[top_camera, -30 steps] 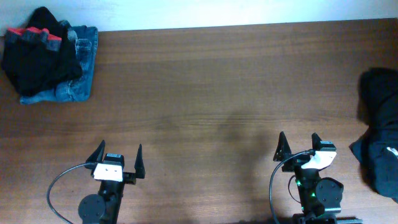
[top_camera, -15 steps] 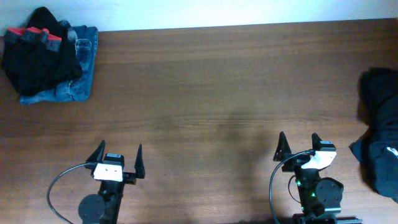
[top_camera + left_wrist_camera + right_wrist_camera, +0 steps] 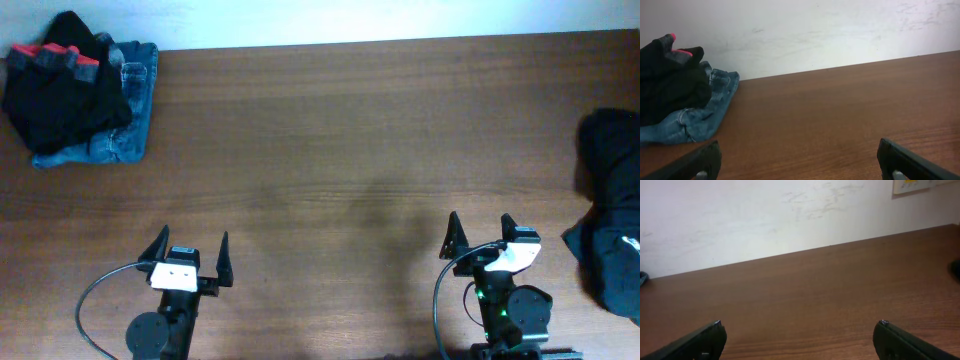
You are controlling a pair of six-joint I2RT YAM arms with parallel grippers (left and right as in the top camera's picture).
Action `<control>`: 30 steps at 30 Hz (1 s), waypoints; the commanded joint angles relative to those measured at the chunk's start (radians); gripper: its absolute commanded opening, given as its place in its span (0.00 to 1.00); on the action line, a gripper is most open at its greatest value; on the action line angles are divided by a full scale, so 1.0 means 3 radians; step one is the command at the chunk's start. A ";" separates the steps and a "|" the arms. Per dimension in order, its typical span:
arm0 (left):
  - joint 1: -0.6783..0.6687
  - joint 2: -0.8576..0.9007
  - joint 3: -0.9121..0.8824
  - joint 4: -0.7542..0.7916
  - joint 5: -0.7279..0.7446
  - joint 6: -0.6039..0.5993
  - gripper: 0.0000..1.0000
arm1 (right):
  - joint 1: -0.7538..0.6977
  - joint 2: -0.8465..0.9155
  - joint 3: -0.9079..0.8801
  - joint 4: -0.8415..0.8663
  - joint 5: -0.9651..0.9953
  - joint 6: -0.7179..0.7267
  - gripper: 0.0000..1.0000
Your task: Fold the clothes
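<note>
A black garment with red trim [image 3: 62, 78] lies bunched on folded blue jeans [image 3: 122, 135] at the table's far left corner; the left wrist view shows the same black garment [image 3: 670, 80] and jeans [image 3: 695, 120]. A dark crumpled garment [image 3: 610, 210] lies at the right edge, partly cut off by the frame. My left gripper [image 3: 191, 245] stands open near the front edge, far from the pile, nothing between its fingers [image 3: 695, 162]. My right gripper [image 3: 479, 229] is open too, empty, left of the dark garment. Its fingertips [image 3: 900, 337] frame bare wood.
The wooden table [image 3: 340, 150] runs to a white wall [image 3: 830, 30] at the back. Black cables [image 3: 95, 295] loop beside each arm base at the front edge.
</note>
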 commanded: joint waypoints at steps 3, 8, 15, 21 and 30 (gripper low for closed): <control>0.0011 -0.0041 -0.0029 -0.0004 -0.0022 0.0043 0.99 | -0.0024 -0.0034 -0.0015 -0.0018 -0.0019 -0.0025 0.99; 0.0011 -0.0041 -0.0029 -0.0004 -0.0022 0.0043 0.99 | -0.0024 -0.0034 -0.0015 -0.0018 -0.0019 -0.0025 0.99; 0.0011 -0.0041 -0.0029 -0.0004 -0.0022 0.0043 0.99 | -0.0025 -0.0034 -0.0015 -0.0018 -0.0019 -0.0025 0.99; 0.0011 -0.0041 -0.0029 -0.0004 -0.0022 0.0043 0.99 | -0.0024 -0.0034 -0.0015 -0.0018 -0.0019 -0.0025 0.99; 0.0011 -0.0042 -0.0029 -0.0004 -0.0022 0.0043 0.99 | -0.0025 -0.0034 -0.0015 -0.0018 -0.0019 -0.0025 0.99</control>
